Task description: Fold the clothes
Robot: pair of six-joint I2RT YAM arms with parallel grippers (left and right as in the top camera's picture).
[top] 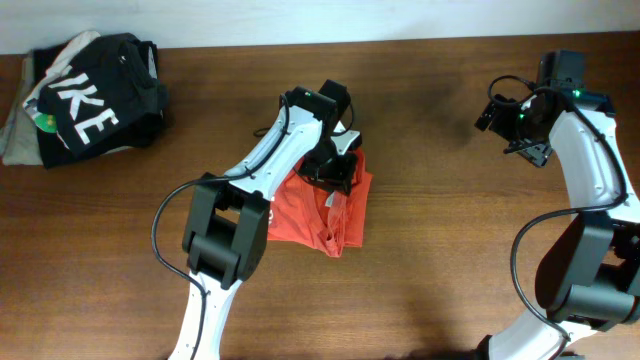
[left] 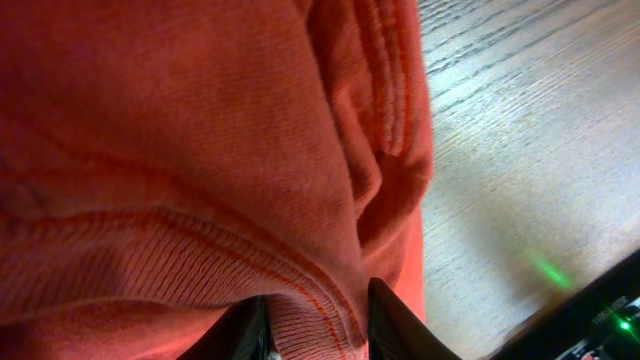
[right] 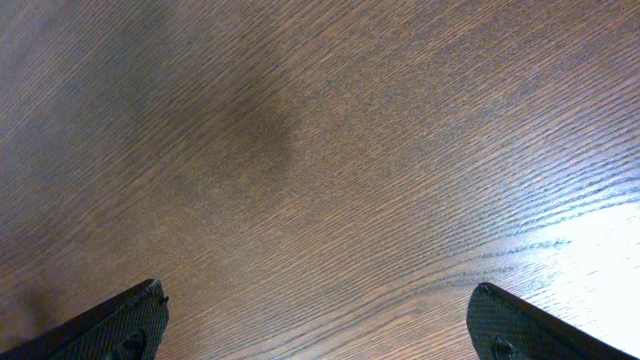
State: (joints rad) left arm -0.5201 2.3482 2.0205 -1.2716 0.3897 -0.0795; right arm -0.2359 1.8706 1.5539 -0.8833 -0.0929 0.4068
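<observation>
The clothes, a red-orange T-shirt, lie bunched in a rough rectangle at the middle of the table. My left gripper is down on their far right part. In the left wrist view the red fabric fills most of the frame. A ribbed, stitched hem runs between the two dark fingers, and the left gripper is shut on that fold. My right gripper hangs over bare wood at the far right, away from the shirt. Its jaws stand wide open with nothing between them.
A black garment with big white letters lies heaped at the far left corner, on top of a grey-beige garment. The table's back edge runs along the pale wall.
</observation>
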